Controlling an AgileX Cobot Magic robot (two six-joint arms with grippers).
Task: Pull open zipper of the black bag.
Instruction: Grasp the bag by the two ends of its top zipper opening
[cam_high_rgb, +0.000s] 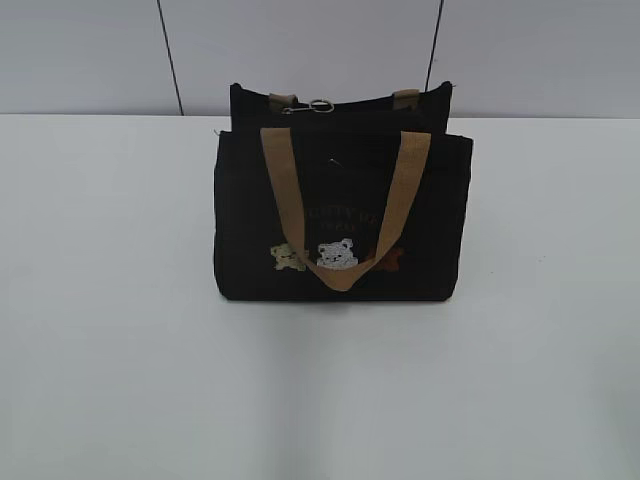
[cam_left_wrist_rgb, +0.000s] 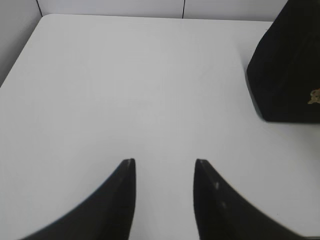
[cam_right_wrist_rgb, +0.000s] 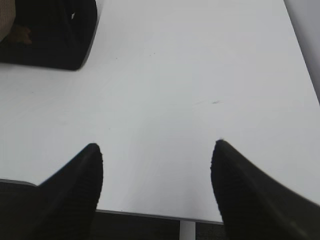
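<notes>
The bag (cam_high_rgb: 342, 215) is seen upright mid-table, its zipper (cam_high_rgb: 320, 105) pull ring at the top, left of centre, the zip line running left-right. Both grippers are held open and empty: the left gripper (cam_left_wrist_rgb: 165, 162) left of the bag, the right gripper (cam_right_wrist_rgb: 156, 146) right of it. Neither can be judged nearer.

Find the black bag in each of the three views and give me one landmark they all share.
Exterior view: the black bag stands at the centre of the picture, front with the bears facing the camera.
Left wrist view: only its corner shows at the right edge, beyond the open left hand.
Right wrist view: only its corner shows at the top left, beyond the open right hand.
Shared landmark: the white table.
</notes>
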